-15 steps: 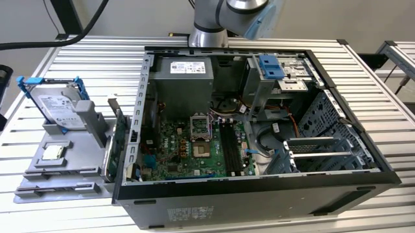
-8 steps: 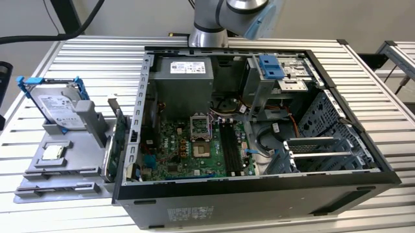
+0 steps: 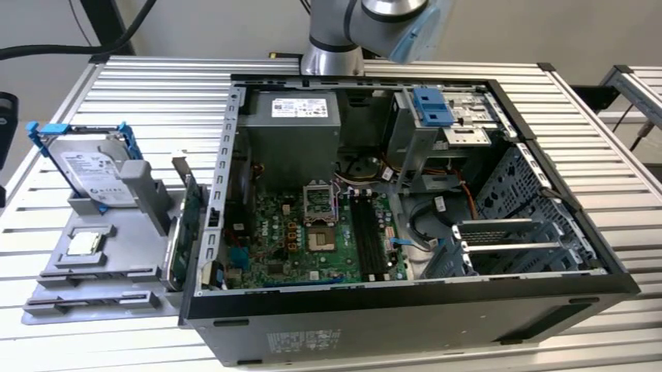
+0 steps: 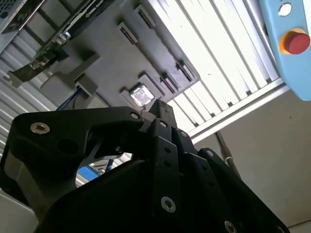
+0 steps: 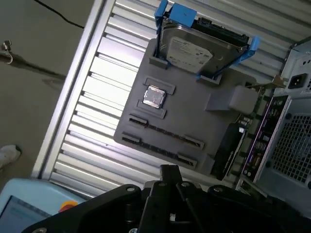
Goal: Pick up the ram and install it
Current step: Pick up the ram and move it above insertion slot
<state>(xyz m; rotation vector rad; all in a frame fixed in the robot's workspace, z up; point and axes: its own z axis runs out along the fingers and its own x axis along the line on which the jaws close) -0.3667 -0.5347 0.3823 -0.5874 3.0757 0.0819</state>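
My black gripper (image 5: 169, 171) shows in both wrist views, its fingertips (image 4: 158, 108) pressed together with nothing between them. It hangs high above the grey holder tray (image 5: 194, 119), well apart from it. The ram is hidden: I cannot make it out in the tray's two long narrow holders (image 5: 163, 130) or among the motherboard's black slots (image 3: 364, 232). In the exterior view the arm (image 3: 342, 31) rises behind the open computer case (image 3: 414, 310).
A silver hard drive in a blue bracket (image 3: 88, 167) stands on the tray beside a small silver chip (image 5: 154, 96) and an upright card (image 3: 186, 232). The tray lies at the exterior view's left of the case on the slatted table (image 3: 155, 85). A pendant with a red button (image 4: 295, 41) lies off the table.
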